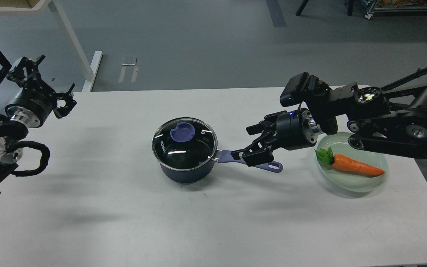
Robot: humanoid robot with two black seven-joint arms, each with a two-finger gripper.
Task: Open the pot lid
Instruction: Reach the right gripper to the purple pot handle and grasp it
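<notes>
Right of centre in the frame, my right gripper hangs with its jaws spread apart, one finger above and one down at the pot's handle; the lower finger overlaps that handle in this view, though I cannot tell whether it touches or only hovers over it, and I judge nothing is gripped; outward from there, the handle's long axis runs from the pot toward the lower right, ending in its holed tip just past my fingers; the pot itself sits at the middle of the white table, to the left of this gripper, with the lid seated flat on its rim and the knob toward the lid's upper side; the lid is not yet lifted. My left gripper is far off at the upper left, well apart from the pot, fingers open and holding nothing; so the right arm is plainly nearer, and the knob lies left and slightly up-frame from it. Behind my right wrist a pale green plate carries a carrot.
</notes>
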